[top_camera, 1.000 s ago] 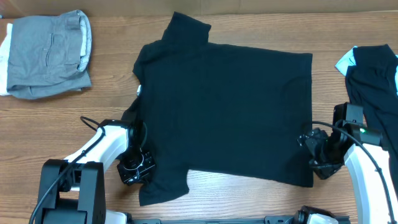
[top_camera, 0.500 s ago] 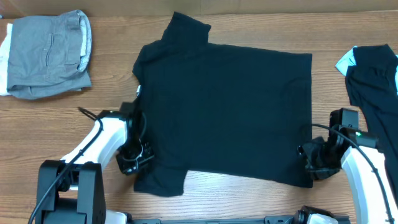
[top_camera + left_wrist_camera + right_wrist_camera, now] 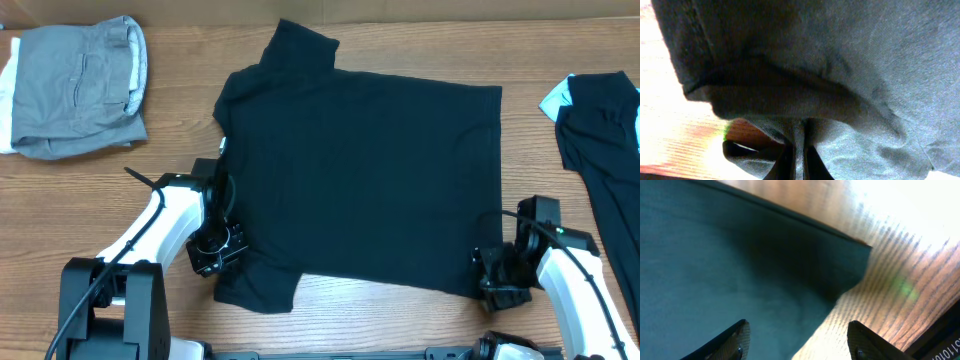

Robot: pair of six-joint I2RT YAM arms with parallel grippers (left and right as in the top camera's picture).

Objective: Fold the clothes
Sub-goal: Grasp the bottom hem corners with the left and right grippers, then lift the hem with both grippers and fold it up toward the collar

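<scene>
A folded grey garment [image 3: 80, 88] was seen at the upper left of the overhead view, laid on the wooden table [image 3: 100, 195]. A strip of white cloth [image 3: 7, 100] beside it was cut off by the left edge. At the lower left, the left gripper [image 3: 217, 250] was placed at the left edge of the black T-shirt [image 3: 370, 170], just above the lower sleeve. The shirt itself was spread flat across the centre of the frame, with sleeves and neck to the left and hem to the right.

From overhead the left gripper's closure could not be judged. In the left wrist view its fingers [image 3: 785, 167] were shown pressed together, with a fold of the shirt's cloth pinched between them and a rumpled hem bunched just above.

At the lower right corner of the shirt, the right gripper [image 3: 497, 278] was found at the hem. Only the right wrist view showed its fingers [image 3: 735, 337] spread wide, with the shirt's corner and bare wood framed between them. Whether the cloth was touched could not be told, and the upper right of that view was washed out by glare.

At the far right of the overhead view, a second dark garment [image 3: 600, 150] with a pale blue patch [image 3: 553, 98] was cut off by the frame edge.
</scene>
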